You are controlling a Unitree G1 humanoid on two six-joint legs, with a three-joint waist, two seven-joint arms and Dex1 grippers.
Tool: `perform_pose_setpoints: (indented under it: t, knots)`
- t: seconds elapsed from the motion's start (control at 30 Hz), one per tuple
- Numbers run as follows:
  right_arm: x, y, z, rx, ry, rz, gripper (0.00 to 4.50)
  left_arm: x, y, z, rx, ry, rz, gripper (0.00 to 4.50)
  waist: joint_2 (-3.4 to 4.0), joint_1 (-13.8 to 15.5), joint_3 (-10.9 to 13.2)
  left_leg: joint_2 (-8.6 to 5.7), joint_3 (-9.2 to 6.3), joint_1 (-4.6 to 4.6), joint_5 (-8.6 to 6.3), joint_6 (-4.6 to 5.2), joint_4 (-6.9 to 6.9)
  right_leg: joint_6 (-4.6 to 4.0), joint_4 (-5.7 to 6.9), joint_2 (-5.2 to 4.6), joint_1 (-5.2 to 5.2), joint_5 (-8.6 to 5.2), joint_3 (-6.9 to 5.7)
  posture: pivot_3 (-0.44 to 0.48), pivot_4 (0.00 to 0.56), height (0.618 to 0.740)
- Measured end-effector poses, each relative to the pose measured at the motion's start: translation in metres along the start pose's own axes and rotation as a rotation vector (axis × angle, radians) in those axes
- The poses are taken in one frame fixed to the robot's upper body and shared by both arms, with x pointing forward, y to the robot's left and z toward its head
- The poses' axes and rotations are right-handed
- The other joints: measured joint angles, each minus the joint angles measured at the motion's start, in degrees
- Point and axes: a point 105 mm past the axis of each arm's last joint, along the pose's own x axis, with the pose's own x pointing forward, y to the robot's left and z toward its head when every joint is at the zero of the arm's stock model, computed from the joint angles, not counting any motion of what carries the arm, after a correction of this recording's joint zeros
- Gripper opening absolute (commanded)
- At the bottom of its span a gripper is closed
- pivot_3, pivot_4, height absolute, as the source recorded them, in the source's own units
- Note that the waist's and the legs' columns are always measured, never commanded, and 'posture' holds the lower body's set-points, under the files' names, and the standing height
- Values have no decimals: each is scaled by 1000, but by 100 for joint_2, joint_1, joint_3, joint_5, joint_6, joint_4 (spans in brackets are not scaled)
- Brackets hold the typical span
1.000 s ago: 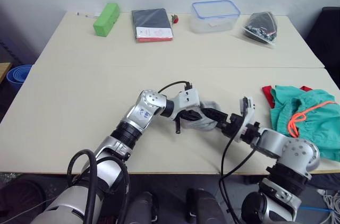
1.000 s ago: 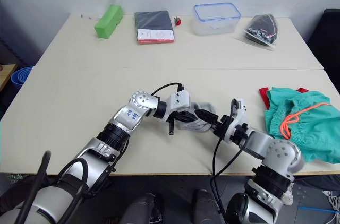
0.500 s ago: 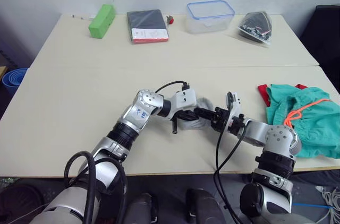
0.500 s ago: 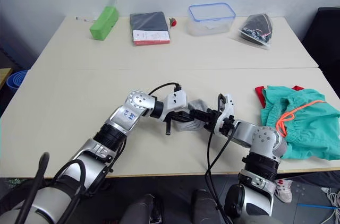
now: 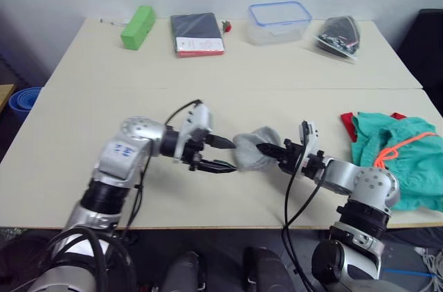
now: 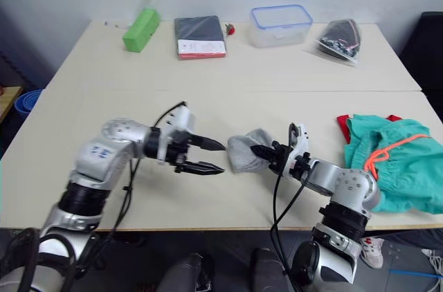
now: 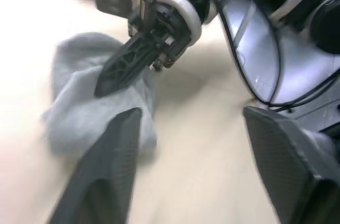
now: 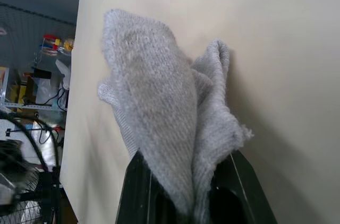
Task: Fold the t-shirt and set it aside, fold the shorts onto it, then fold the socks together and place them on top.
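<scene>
Black fingers of the left gripper (image 5: 220, 155) stand spread wide, empty, left of centre in the head view, tips just short of the socks (image 5: 253, 148). Those grey socks sit bunched at mid-frame on the table (image 5: 104, 119), pinched between the closed fingers of the right gripper (image 5: 269, 149). At the right edge lie the teal shorts (image 5: 405, 160), covering the red t-shirt (image 5: 348, 123).

Bare table (image 5: 104, 119) centre-left, shorts (image 5: 401, 150) blocking right edge, containers along far edge.
</scene>
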Motion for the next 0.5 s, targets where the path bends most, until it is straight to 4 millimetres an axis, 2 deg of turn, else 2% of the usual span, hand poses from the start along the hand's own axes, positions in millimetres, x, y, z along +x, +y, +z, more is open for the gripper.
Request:
perform_pose_setpoints:
  t: [0.07,0.13,0.2,0.27,0.37,0.5]
  knots:
    - [-11,1,0,-2,-28,9,45,-11,-2,3,-16,-18,10,4496,14,55,9,-13,-7,-10,0,8,-1,0,-3,-6,-3,0,0,0,150,740]
    - [-27,10,6,-42,-66,58,45,-11,-2,6,-17,-47,10,4500,34,97,22,-23,-4,-18,-5,26,1,8,-17,-10,-1,5,1,0,150,740]
    - [-58,23,26,-132,-136,101,45,-8,-1,12,-4,-87,12,4500,65,159,42,-33,0,-23,-9,46,3,24,-39,-12,5,13,2,0,150,740]
    - [-95,32,41,-217,-189,108,45,-6,1,21,25,-118,22,4500,63,208,45,-34,-2,-26,-12,52,2,28,-56,-9,14,15,-8,0,150,740]
    - [-142,32,53,-239,-237,46,45,-6,3,29,53,-153,32,4500,56,236,48,-30,17,-20,-13,53,-14,29,-84,7,23,15,-9,0,150,740]
    - [-204,17,72,-172,-299,-125,45,-4,0,37,54,-197,7,4500,45,273,55,-16,69,-7,-9,61,-25,55,-112,59,21,30,-14,0,150,740]
